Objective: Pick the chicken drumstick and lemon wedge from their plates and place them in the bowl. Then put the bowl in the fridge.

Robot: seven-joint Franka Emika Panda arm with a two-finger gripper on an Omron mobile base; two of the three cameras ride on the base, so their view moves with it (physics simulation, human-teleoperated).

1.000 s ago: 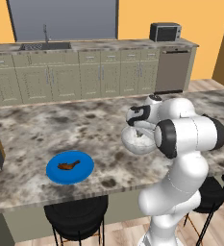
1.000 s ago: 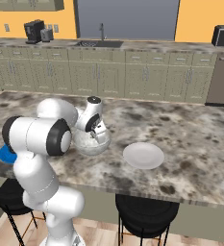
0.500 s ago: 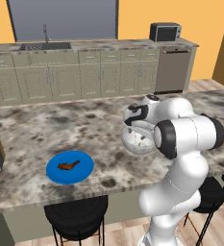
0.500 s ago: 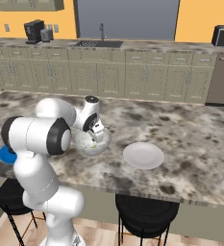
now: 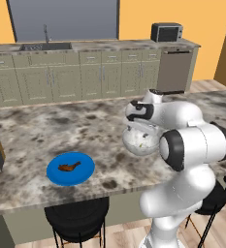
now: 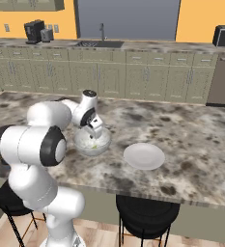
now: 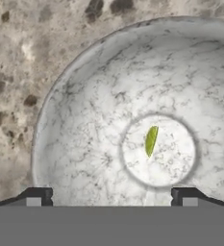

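The speckled grey-white bowl stands on the island counter. The tiny yellow-green lemon wedge lies loose on its bottom. My gripper hangs just above the bowl, pointing down into it, open and empty. The brown chicken drumstick lies on the bright blue plate to the left, near the counter's front edge. The pale plate sits bare to the right of the bowl. The fridge is out of view.
The marbled island counter stretches around the dishes. Black stools stand under its front edge. Beige cabinets with a sink and a microwave line the back wall.
The jaws have gone from shut to open over the bowl, and the lemon wedge now lies free on the bowl's bottom. The arm has drawn back and the hand has risen a little.
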